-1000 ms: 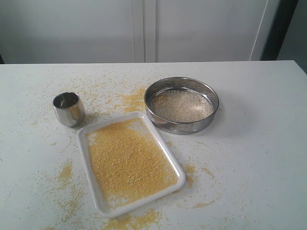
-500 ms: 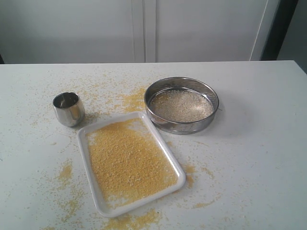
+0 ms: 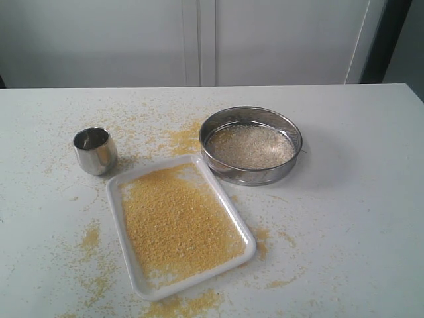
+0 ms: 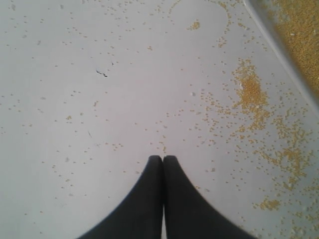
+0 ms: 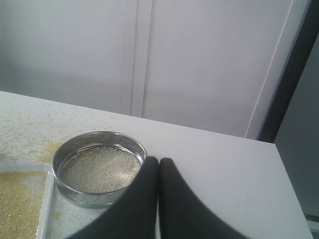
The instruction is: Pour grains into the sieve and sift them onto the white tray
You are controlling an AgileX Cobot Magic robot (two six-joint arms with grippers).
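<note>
The sieve (image 3: 251,144) rests on the table right of centre, with coarse pale granules (image 3: 250,146) on its mesh. In front of it lies the white tray (image 3: 246,228), covered with fine yellow meal (image 3: 175,222). Neither arm shows in the exterior view. My left gripper (image 4: 163,158) is shut and empty, hovering over bare table beside the tray's rim (image 4: 279,47). In the right wrist view my right gripper (image 5: 158,161) is shut and empty, held back from the sieve (image 5: 99,167), with the tray corner (image 5: 44,209) beside it.
A small shiny steel cup (image 3: 95,150) stands upright left of the tray. Spilled yellow meal (image 3: 179,138) is scattered over the table around the tray and cup, and the spilled meal (image 4: 249,92) also lies near my left gripper. A white wall (image 3: 199,40) rises behind the table.
</note>
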